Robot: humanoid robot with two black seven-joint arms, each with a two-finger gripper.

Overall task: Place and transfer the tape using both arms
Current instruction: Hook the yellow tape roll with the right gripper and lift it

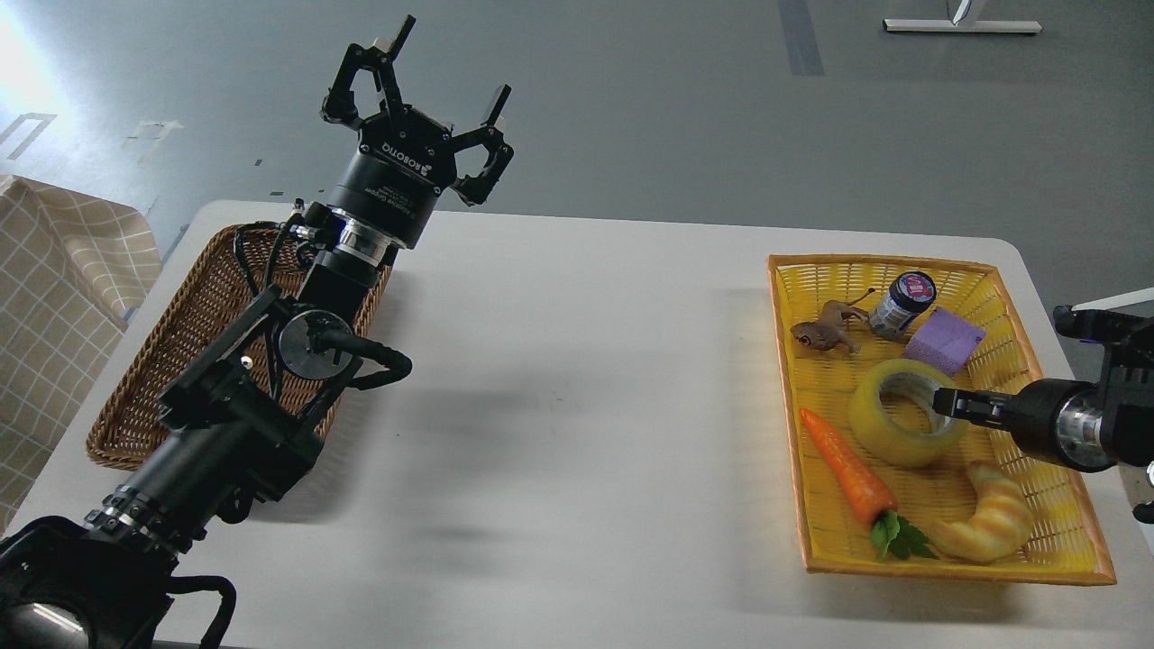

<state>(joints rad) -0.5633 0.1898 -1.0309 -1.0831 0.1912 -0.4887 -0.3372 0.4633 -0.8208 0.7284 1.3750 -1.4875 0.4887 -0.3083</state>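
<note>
Inside the yellow basket, the tape meets the right end effector, grip unclear.

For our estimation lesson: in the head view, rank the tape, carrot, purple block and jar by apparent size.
1. tape
2. carrot, close to the tape, so unsure
3. purple block
4. jar, near the block's size
</note>
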